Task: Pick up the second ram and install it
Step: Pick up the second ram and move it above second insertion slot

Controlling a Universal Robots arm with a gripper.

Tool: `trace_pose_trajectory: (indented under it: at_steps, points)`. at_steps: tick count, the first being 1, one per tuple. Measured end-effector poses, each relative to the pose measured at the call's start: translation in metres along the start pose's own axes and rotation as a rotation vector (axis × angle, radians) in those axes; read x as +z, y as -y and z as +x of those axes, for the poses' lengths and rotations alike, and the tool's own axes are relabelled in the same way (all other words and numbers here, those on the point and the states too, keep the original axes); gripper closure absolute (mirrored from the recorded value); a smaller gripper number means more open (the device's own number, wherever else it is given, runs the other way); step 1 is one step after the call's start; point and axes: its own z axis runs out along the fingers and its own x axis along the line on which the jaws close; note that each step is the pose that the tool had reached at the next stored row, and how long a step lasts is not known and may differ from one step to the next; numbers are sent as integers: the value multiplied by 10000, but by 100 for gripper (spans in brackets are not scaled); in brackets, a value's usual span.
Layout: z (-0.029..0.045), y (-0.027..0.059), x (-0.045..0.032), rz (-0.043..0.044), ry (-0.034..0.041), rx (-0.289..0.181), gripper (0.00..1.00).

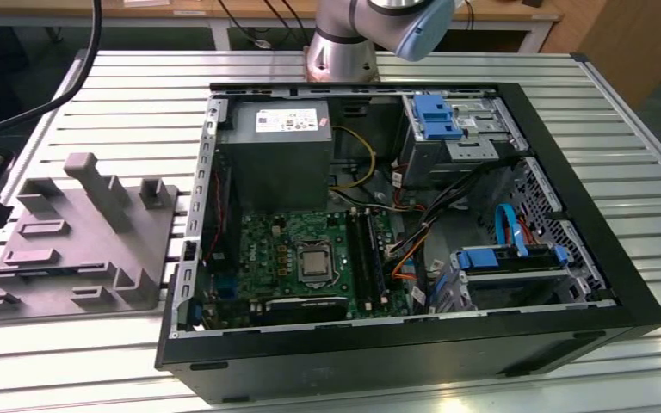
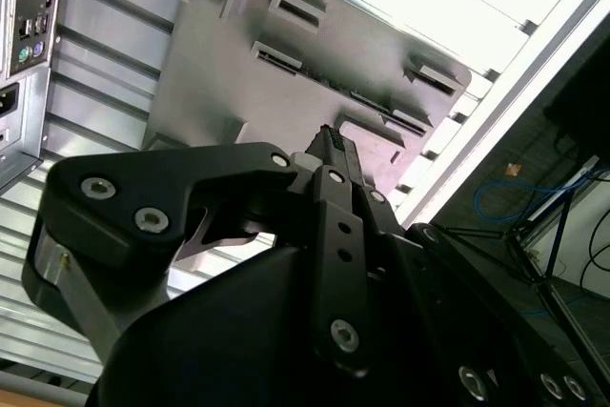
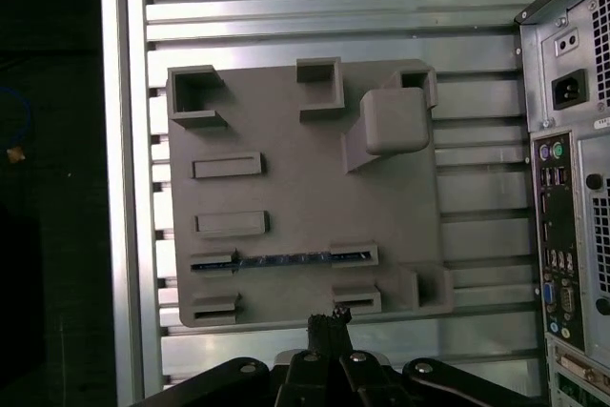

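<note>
Tool (image 3: 329, 324) hovers near thin, dark second ram (image 3: 284, 260).

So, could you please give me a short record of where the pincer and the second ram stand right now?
pincer: shut, holding nothing, by the edge of the grey fixture
second ram: lying in a slot of the grey fixture, not gripped
computer case: open, on the slatted table, beside the fixture

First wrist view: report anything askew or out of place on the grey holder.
Nothing stands out. The second ram lies straight in its slot on the grey holder, and the tool hangs near the holder's edge.
</note>
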Motion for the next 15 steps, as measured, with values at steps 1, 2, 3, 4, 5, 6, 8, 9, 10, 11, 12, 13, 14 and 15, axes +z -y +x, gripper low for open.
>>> trace_pose_trajectory:
  at_steps: [1, 2, 3, 4, 5, 6, 8, 9, 10, 11, 12, 13, 14, 15]
  points:
    - [0, 0, 0, 0, 0, -1, 90]
    - [0, 0, 1, 0, 0, 0, 90]
    - [0, 0, 1, 0, 0, -1, 90]
    - [0, 0, 1, 0, 0, -1, 90]
    - [0, 0, 1, 0, 0, 0, 90]
    - [0, 0, 2, 0, 0, -1, 90]
    - [0, 0, 2, 0, 0, 0, 90]
    - [0, 0, 2, 0, 1, -1, 90]
    - [0, 0, 3, 0, 0, -4, 90]
    - [0, 0, 4, -1, 0, -28, 90]
    - [0, 0, 5, -2, -3, -79, 90]
    - [0, 0, 6, -4, -7, -170, 90]
    - [1, 0, 7, -7, -13, -303, 90]
    - [0, 0, 9, -11, -20, -464, 90]
